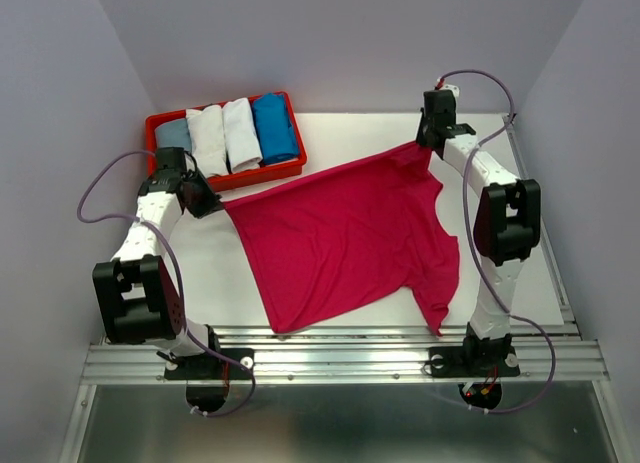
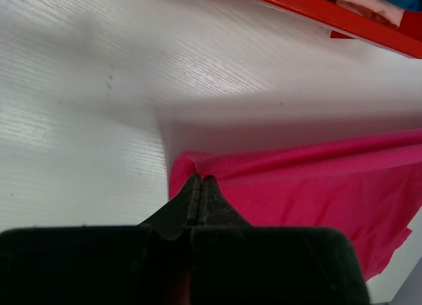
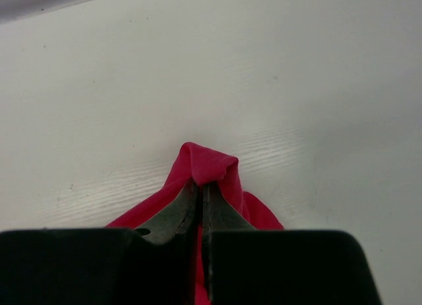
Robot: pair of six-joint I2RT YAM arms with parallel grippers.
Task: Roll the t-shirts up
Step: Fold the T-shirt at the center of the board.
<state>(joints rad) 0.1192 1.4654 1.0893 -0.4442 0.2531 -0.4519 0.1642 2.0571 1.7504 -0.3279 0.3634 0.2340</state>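
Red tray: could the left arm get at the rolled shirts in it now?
Likely yes for distance: the left gripper sits beside the tray, nothing between. But it is shut on the pink shirt's corner and must let go first.

The left arm (image 1: pixel 150 223), at the left of the frame, and the right arm (image 1: pixel 480 171), at the right, are built from white link shells joined by boxy black joint housings (image 1: pixel 140 298). A lilac cable (image 1: pixel 100 188) loops along each arm. The bases (image 1: pixel 470 361) are black. The left gripper (image 2: pixel 200 180) and the right gripper (image 3: pixel 203 185) have matte black fingers (image 3: pixel 175 216) that taper from a wide black block to narrow tips.
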